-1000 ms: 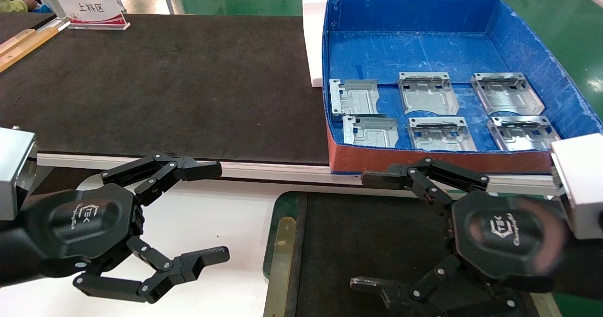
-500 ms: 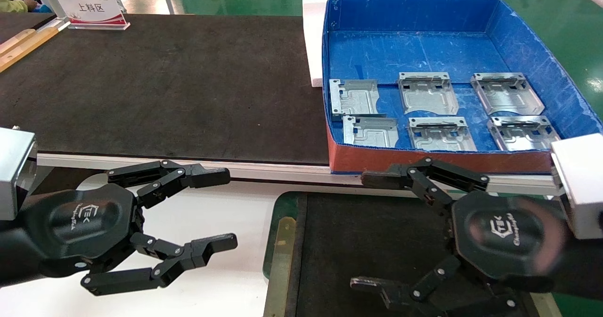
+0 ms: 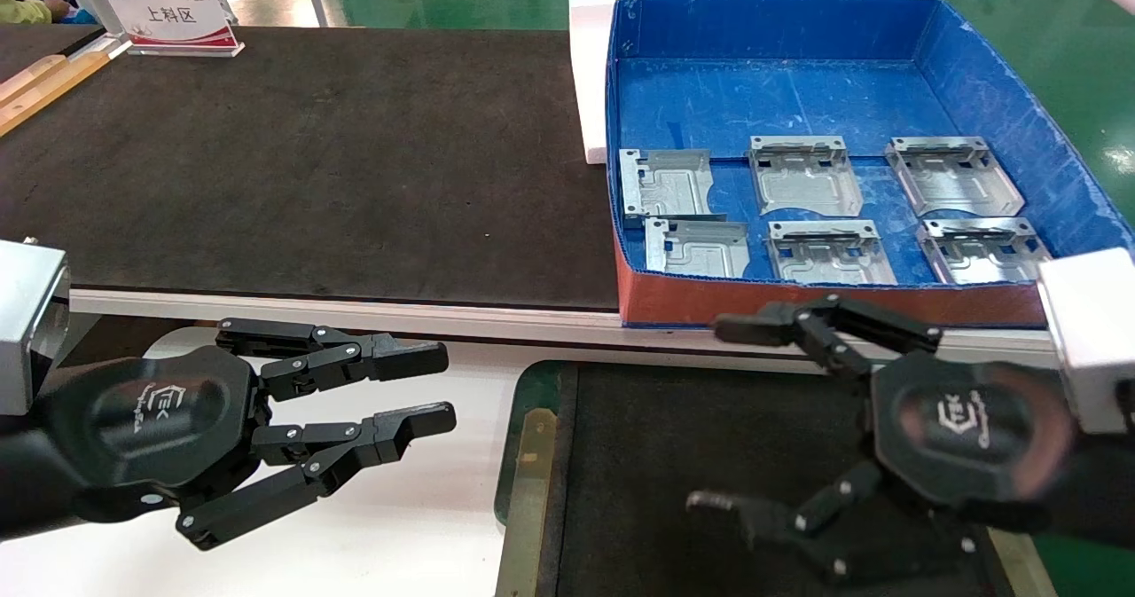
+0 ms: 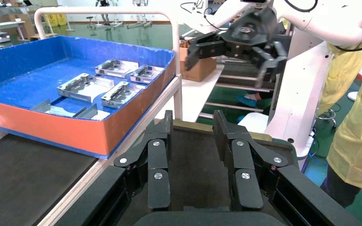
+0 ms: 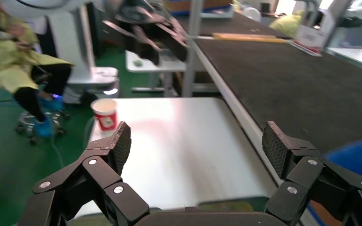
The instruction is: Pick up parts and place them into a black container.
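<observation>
Several silver-grey parts lie in the blue box, among them one at the near left (image 3: 698, 248) and one at the far middle (image 3: 805, 174); they also show in the left wrist view (image 4: 82, 87). The black container (image 3: 529, 482), with its brass rim and green corner, sits at the near edge under my right gripper (image 3: 714, 415), which is wide open and empty in front of the box's red wall. My left gripper (image 3: 443, 388) hovers over the white table left of the container, its fingers close together but apart, holding nothing.
The blue box (image 3: 993, 91) with a red front stands on the right end of the long black mat tabletop (image 3: 310, 162). A white foam block (image 3: 587, 74) sits at its left. A red-and-white sign (image 3: 173, 20) is at the far left. A paper cup (image 5: 104, 113) stands on the white table (image 5: 169, 141).
My left gripper's fingers have closed from wide open to a narrow gap. My right gripper has shifted slightly to the right, still wide open.
</observation>
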Controlling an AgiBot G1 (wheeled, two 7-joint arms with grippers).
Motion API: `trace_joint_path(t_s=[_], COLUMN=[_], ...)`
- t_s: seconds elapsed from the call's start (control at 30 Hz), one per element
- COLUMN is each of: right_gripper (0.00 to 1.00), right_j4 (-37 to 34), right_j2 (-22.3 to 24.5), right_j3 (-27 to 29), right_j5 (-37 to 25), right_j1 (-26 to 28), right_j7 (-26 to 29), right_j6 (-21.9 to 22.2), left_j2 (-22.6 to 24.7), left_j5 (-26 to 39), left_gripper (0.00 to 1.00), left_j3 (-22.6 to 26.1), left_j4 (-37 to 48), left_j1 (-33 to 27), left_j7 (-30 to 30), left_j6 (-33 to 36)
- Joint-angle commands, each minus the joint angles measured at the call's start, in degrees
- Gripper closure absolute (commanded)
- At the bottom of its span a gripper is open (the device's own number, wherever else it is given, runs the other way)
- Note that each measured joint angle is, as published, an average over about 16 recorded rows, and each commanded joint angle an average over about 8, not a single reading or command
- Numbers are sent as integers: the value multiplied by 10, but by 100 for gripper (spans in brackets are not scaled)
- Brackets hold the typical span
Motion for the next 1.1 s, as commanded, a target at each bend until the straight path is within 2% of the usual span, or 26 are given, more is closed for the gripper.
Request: trace_joint_path(t_s=[0.03, 0.33, 0.7, 1.1], right_gripper=[0, 0, 0, 0], right_j4=[-3, -92, -262, -430], right_j2=[5, -24, -88, -133], right_j3=[1, -11, -35, -50], right_j5=[-6, -65, -141, -200], right_j1=[-2, 45, 133, 226], right_j7=[-1, -29, -78, -122], right_j6=[8, 47, 105, 183], left_j2=[0, 0, 0, 0], left_j5=[0, 0, 0, 0], left_gripper=[0, 0, 0, 0], left_j3=[0, 0, 0, 0], left_j4=[0, 0, 0, 0], left_j1=[0, 0, 0, 0], left_j7=[0, 0, 0, 0], left_j6=[0, 0, 0, 0])
